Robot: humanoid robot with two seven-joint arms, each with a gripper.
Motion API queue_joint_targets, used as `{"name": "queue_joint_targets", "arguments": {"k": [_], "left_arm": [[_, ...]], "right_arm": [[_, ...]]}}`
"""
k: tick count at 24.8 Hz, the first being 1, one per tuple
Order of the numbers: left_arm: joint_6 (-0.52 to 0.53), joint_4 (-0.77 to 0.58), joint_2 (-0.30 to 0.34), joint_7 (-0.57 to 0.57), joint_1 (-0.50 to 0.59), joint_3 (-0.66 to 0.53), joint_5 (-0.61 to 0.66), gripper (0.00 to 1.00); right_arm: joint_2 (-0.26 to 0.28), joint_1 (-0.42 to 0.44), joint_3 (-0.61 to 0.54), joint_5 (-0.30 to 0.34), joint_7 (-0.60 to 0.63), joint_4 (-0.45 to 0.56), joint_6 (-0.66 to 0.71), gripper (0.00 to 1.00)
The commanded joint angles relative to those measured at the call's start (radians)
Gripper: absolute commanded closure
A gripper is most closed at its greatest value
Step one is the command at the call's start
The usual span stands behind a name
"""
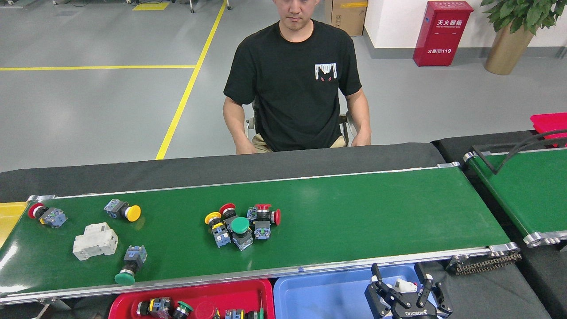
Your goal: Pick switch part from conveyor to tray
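The conveyor (354,212) is a long dark-green belt with silver rails. On it lie a cluster of push-button switch parts (241,226), a white breaker (95,241), a green-capped button (128,268), a yellow-capped one (124,212) and a red-capped one (44,215). My right gripper (402,283) hangs low over the blue tray (319,297). Its fingers are spread, and a white switch part (405,285) sits between them with gaps on both sides. My left gripper is out of view.
A red tray (248,290) with several button switches stands left of the blue one. A yellow tray (9,217) is at the belt's left end and a second green belt (531,186) at the right. A person sits behind the conveyor.
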State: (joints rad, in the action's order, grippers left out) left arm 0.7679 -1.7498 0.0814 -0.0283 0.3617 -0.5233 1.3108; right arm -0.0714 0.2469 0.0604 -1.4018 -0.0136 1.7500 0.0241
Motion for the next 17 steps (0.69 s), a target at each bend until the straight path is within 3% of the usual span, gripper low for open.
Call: {"name": "queue_joint_targets", "arguments": {"k": [1, 4, 10, 17], "left_arm": [[-0.002, 0.007, 0.009, -0.005, -0.038, 0.020, 0.041, 0.00], [-0.024, 0.078, 0.008, -0.005, -0.115, 0.017, 0.128, 0.00], [-0.044, 0.213, 0.049, -0.005, -0.181, -0.007, 0.133, 0.00], [-0.174, 0.329, 0.116, -0.004, -0.244, -0.004, 0.136, 0.00]], "right_arm": [[0.007, -0.006, 0.009, 0.000, 0.009, 0.016, -0.004, 0.03], [0.005, -0.014, 0.012, 0.000, 0.009, 0.016, -0.003, 0.02], [0.007, -0.014, 0.015, 0.000, 0.009, 0.016, -0.001, 0.02], [0.013, -0.011, 0.016, 0.000, 0.009, 0.011, -0.001, 0.02]]}}
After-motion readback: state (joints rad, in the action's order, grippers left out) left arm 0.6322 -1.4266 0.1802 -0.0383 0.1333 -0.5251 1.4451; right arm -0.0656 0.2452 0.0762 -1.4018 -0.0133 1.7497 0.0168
